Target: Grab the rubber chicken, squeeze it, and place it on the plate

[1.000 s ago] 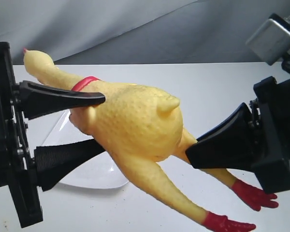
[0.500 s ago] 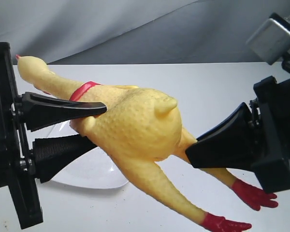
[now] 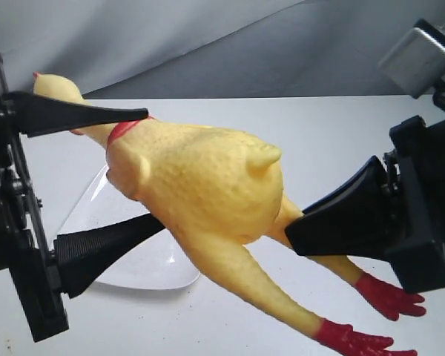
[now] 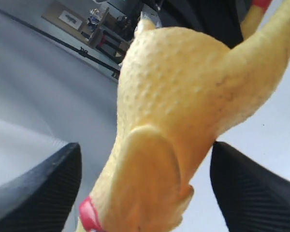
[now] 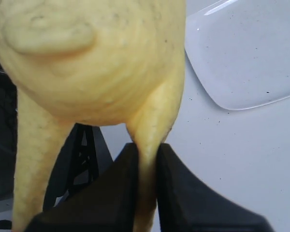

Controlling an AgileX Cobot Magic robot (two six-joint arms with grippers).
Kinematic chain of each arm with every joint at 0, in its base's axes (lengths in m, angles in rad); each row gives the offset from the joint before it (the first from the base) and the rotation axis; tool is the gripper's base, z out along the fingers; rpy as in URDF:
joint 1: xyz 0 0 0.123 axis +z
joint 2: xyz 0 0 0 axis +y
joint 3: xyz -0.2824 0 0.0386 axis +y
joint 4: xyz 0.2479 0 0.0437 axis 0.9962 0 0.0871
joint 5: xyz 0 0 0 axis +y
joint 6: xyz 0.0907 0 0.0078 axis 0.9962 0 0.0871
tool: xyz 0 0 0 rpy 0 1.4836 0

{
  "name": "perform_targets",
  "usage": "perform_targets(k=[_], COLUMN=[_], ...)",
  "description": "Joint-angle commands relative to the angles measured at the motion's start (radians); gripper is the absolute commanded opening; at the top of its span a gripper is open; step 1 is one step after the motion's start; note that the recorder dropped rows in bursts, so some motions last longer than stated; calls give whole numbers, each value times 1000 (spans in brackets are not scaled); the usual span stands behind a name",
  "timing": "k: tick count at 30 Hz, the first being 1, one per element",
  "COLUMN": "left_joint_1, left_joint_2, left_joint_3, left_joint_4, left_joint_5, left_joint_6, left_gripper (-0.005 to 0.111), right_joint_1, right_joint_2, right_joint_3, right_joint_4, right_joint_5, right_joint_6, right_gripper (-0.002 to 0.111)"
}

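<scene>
The yellow rubber chicken (image 3: pixel 208 185) hangs in the air, head at the far left, red feet at the lower right. My right gripper (image 3: pixel 295 226) is shut on one of its thin legs; the right wrist view shows the leg (image 5: pixel 147 145) pinched between the black fingers (image 5: pixel 183 193). My left gripper (image 3: pixel 152 169) stands open around the chest, near the red collar (image 4: pixel 89 215). One finger (image 4: pixel 38 193) is clear of the body and the other (image 4: pixel 251 188) is close beside it. The white plate (image 3: pixel 133 259) lies on the table under the chicken, also in the right wrist view as the plate (image 5: pixel 246 63).
The white table (image 3: pixel 334 133) runs back to a grey cloth backdrop (image 3: pixel 208 37). The right arm's camera housing (image 3: pixel 419 59) sits at the upper right. The left arm's black body (image 3: pixel 15 245) fills the left edge.
The left gripper's jaws have spread wide, off the chicken's chest which they were squeezing. The body has rounded out again. The right gripper has kept its hold on the leg.
</scene>
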Motion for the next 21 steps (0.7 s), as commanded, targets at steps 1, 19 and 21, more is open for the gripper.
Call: perform_targets(k=[1, 19, 21], left_joint_1=[-3, -3, -3], left_joint_2=[-107, -619, -630], left_joint_3=[-4, -4, -4], left_joint_4=[-49, -35, -17], left_joint_5=[-3, 31, 31], left_joint_6=[-37, -563, -568], left_gripper=[67, 13, 1], right_joint_1=[0, 0, 0], right_joint_2=[-2, 392, 461], right_joint_3=[-7, -7, -7], right_joint_4=[9, 418, 555], right_joint_5=[-88, -419, -396], right_joint_6=[-5, -484, -606], right_gripper=[0, 0, 0])
